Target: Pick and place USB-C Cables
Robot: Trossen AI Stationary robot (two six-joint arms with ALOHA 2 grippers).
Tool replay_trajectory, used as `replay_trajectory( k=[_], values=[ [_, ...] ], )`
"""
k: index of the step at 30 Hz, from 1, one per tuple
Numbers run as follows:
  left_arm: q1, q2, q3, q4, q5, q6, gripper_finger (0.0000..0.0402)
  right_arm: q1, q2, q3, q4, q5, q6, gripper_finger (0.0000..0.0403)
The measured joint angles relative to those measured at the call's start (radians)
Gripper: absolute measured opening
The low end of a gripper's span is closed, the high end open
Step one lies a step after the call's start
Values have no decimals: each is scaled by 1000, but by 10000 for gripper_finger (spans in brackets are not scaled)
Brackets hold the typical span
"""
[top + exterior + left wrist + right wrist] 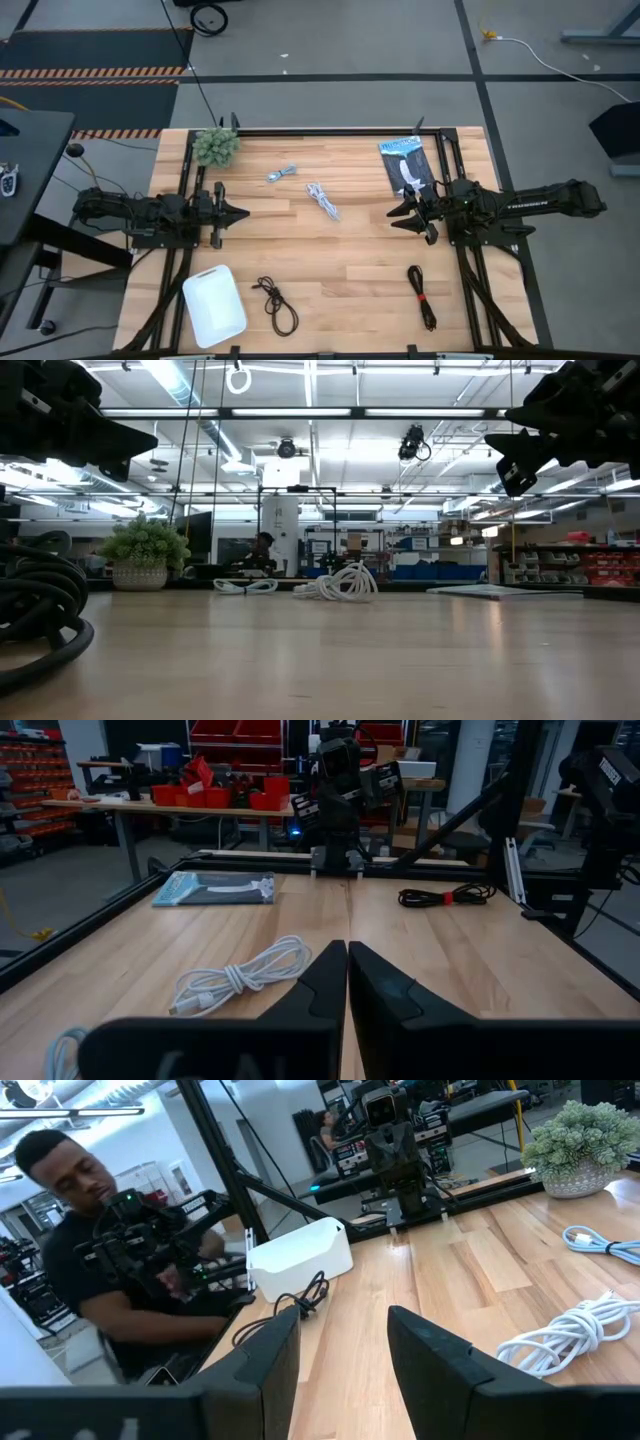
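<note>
Left gripper [240,213]: at the table's left side, raised off the wood, fingers pressed together with nothing between them; the left wrist view shows the two dark fingers [325,982] meeting along a thin seam.

White bin [214,305]: rounded rectangular container, near front-left corner of the table [350,260].

Green plant ball [216,146]: fuzzy, in a pale pot, at the back-left corner.

Plain black cable [277,302]: loose coil, front edge, just right of the bin, apart from it.

Pale blue-grey cable [281,173]: small coil, back of the table, between the plant and the white cable.

White cable [324,200]: bundled coil near the table's centre, between the two grippers; seen in the low view [343,583] lying flat on the wood.

Retail packet [407,165]: flat, black and blue, back right, just behind the right gripper.

Right gripper [397,217]: at the table's right side, held above the surface, fingers spread apart and empty; the right wrist view shows a clear gap between them.

Black cable with red tie [421,296]: stretched coil, front right, well clear of the right gripper.

Person [110,1270]: beyond the table's edge in the right wrist view, dark shirt, holding a dark device.
</note>
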Motion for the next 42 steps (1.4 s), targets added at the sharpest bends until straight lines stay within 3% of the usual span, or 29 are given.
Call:
replay_trajectory(
  k=[11,17,20,23,30,35,37,42],
  values=[
    [0,0,0,1,0,-5,23,0,0,0,0,0,0,159],
    [1,0,0,35,-3,-277,23,0,0,0,0,0,0,159],
    [1,0,-1,49,10,-314,23,0,0,0,0,0,0,159],
    [0,13,-1,104,85,-316,23,0,0,0,0,0,0,159],
    [-1,205,0,294,325,-316,23,0,0,0,1,0,0,159],
    [-30,375,0,325,605,-256,23,0,0,0,1,0,0,159],
    [-57,437,0,377,619,-258,23,0,0,0,1,0,0,159],
    [-163,587,44,393,480,-244,34,0,0,0,1,0,0,159]
  ],
)
